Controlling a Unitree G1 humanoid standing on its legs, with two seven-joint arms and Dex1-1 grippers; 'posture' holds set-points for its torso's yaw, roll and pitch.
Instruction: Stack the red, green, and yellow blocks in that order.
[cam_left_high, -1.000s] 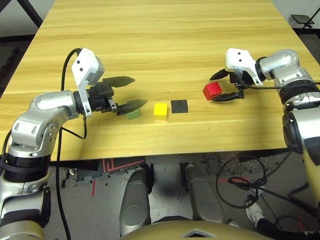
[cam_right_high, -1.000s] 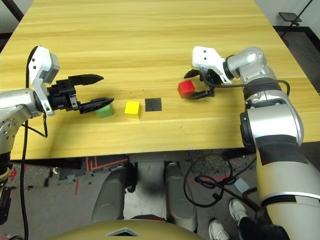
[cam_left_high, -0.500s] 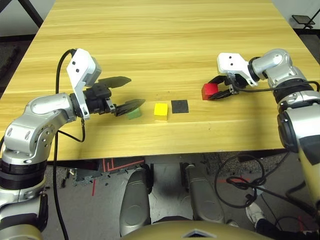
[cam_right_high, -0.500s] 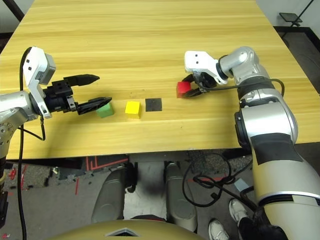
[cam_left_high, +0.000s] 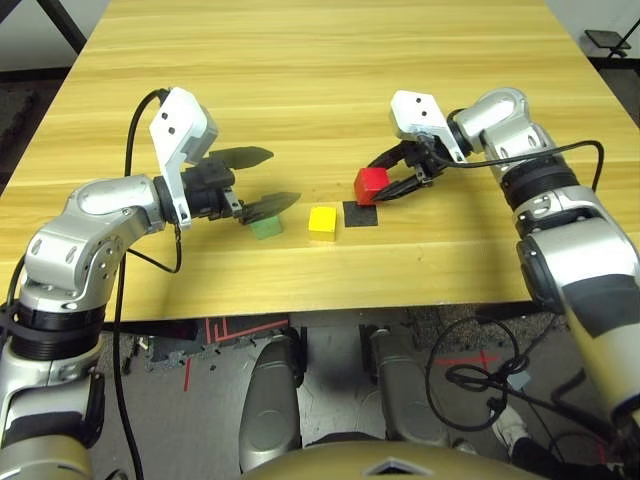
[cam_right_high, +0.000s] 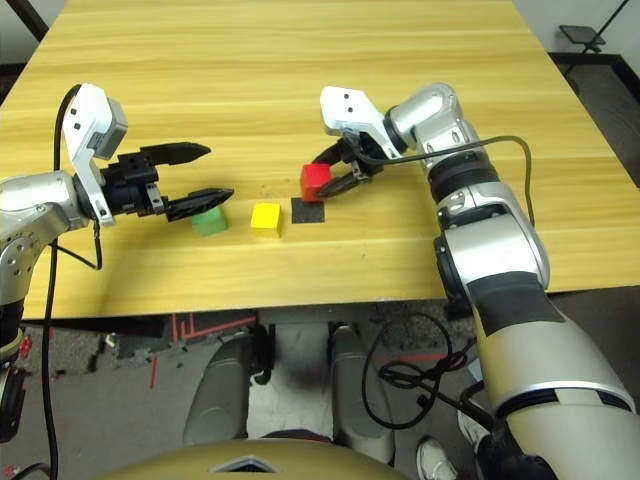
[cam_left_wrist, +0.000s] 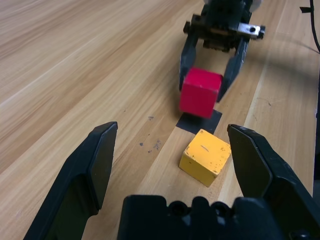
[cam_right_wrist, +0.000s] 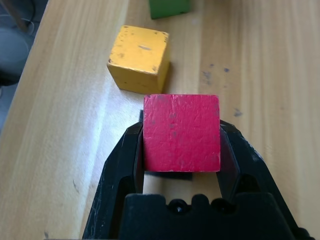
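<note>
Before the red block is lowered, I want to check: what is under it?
Below the red block is the black square patch; the covered part cannot be seen.

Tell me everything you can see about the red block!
The red block is a small, plain cube, bright red with tiny dark marks on its front. It looks like painted wood. The robot's right hand pinches it between two black fingers, one on each side. It's held up above the table, beside or partly over the flat black square, close to the yellow block.
</note>
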